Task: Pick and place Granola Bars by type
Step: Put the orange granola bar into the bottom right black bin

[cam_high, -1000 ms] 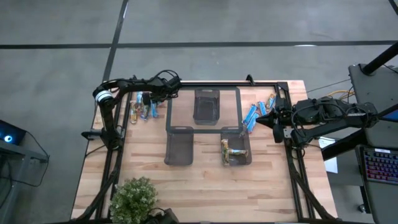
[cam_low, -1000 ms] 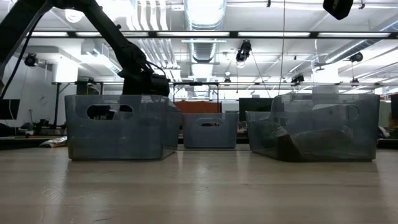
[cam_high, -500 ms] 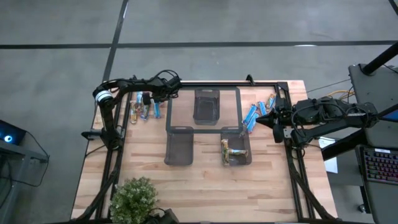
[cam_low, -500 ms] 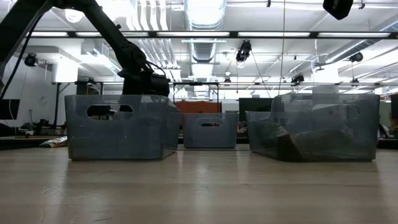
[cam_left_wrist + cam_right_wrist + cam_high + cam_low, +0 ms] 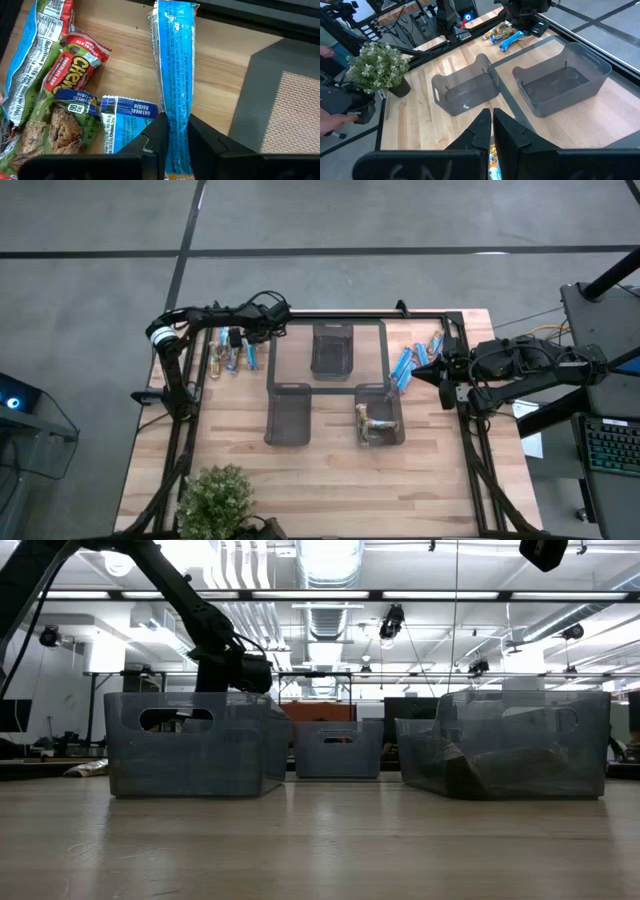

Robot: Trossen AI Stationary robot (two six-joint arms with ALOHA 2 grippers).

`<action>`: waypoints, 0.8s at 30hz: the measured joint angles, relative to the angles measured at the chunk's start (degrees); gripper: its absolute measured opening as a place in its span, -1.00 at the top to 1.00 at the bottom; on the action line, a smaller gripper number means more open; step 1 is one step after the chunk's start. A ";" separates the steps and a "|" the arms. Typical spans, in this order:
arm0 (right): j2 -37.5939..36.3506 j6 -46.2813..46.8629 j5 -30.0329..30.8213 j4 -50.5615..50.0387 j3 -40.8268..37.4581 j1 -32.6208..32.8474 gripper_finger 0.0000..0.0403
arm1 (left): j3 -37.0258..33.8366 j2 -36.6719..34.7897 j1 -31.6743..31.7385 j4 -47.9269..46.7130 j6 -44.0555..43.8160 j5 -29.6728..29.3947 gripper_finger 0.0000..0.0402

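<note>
My left gripper (image 5: 176, 125) is at the table's far left corner, shut on a long bright blue Granola Bar (image 5: 174, 75). Beside that bar lies a pile of red, green and blue bars (image 5: 75, 90), seen from above as the pile (image 5: 226, 358). A second group of blue bars (image 5: 410, 364) lies at the far right, by my right gripper (image 5: 416, 376), which is shut and holds nothing. Three dark bins stand mid-table: far (image 5: 332, 350), near left (image 5: 288, 412) and near right (image 5: 380, 416), the last holding brownish bars (image 5: 374, 426). My left gripper pinches the blue bar between its two fingers (image 5: 156, 134) at the bar's near end (image 5: 178, 131), one finger on each long edge. The fingers slant steeply down from the table's left, and the bar runs straight ahead of them. Whether the bar is clear of the wood I cannot tell.
A potted plant (image 5: 216, 492) stands at the near left edge. A black frame rail (image 5: 340, 314) runs along the far edge behind the bins. In the low view the near left bin (image 5: 190, 745) hides the left fingers. Bare wood (image 5: 330, 480) lies near the front.
</note>
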 joint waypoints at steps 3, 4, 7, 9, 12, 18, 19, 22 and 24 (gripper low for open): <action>0.00 -0.68 0.00 0.00 0.00 0.00 0.94 | 1.14 0.00 -0.18 -1.45 0.92 1.27 0.77; 0.00 -0.76 0.00 0.01 0.00 -0.02 0.94 | 1.64 0.00 -0.32 -1.45 1.31 1.67 0.77; 0.00 -0.91 0.00 0.02 0.00 0.00 0.94 | 3.33 0.00 -0.83 -2.73 1.65 1.92 0.77; 0.00 -0.98 0.00 0.02 0.00 0.00 0.94 | 4.90 0.00 -0.99 -3.13 1.69 1.98 0.77; 0.00 -0.98 0.00 0.02 0.00 -0.01 0.94 | 7.51 0.00 -1.20 -4.25 3.18 1.95 0.77; 0.00 -1.00 0.00 0.04 0.00 -0.01 0.94 | 13.82 0.00 -1.96 -7.01 4.60 1.87 0.77; 0.00 -1.00 0.00 0.04 0.00 -0.01 0.94 | 15.10 0.00 -2.12 -7.37 5.04 1.84 0.77; 0.00 -1.03 0.02 0.04 0.00 -0.02 0.94 | 18.87 0.00 -2.94 -8.24 7.53 1.69 0.77; 0.00 -1.03 0.02 0.04 0.00 -0.02 0.94 | 21.40 0.00 -3.56 -8.72 8.63 1.36 0.77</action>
